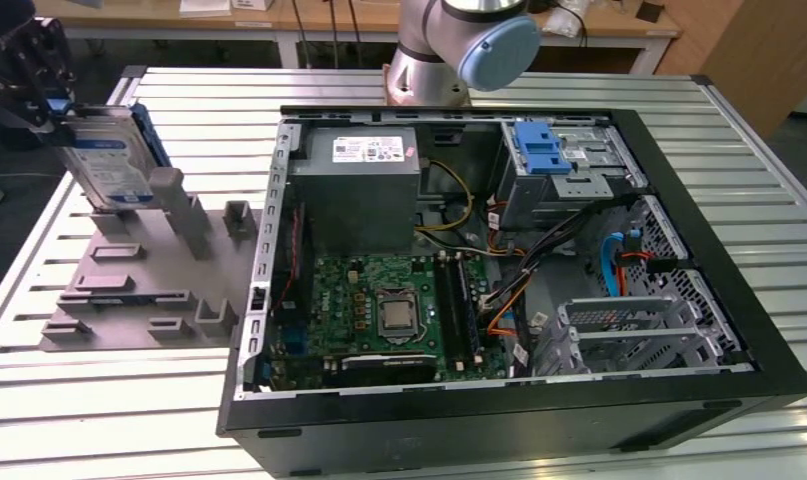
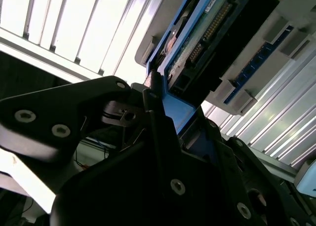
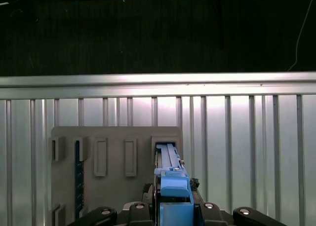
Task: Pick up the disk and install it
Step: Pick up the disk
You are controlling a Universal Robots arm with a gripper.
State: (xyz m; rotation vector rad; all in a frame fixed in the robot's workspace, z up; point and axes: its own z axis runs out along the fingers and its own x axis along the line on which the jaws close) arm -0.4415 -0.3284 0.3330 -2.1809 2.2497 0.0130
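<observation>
Where the exterior view adds the open computer case [image 1: 510, 415], gripper [image 1: 54, 105] jaws clamped on the disk [image 1: 110, 165].

I work in a lab or workshop: my slatted metal table [image 1: 96, 420] carries an opened computer case [image 1: 510, 430] (motherboard [image 1: 376, 310] bare), with wooden benches [image 1: 617, 28] behind.

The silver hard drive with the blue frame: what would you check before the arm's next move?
1. End effector shut on the silver metal hard drive with a blue plastic frame: ok.
2. Drive clear of the grey slotted holder plate: cannot tell.
3. Black computer case lying open: ok.
4. Silver metal cage with a blue latch free of cables: cannot tell.
</observation>
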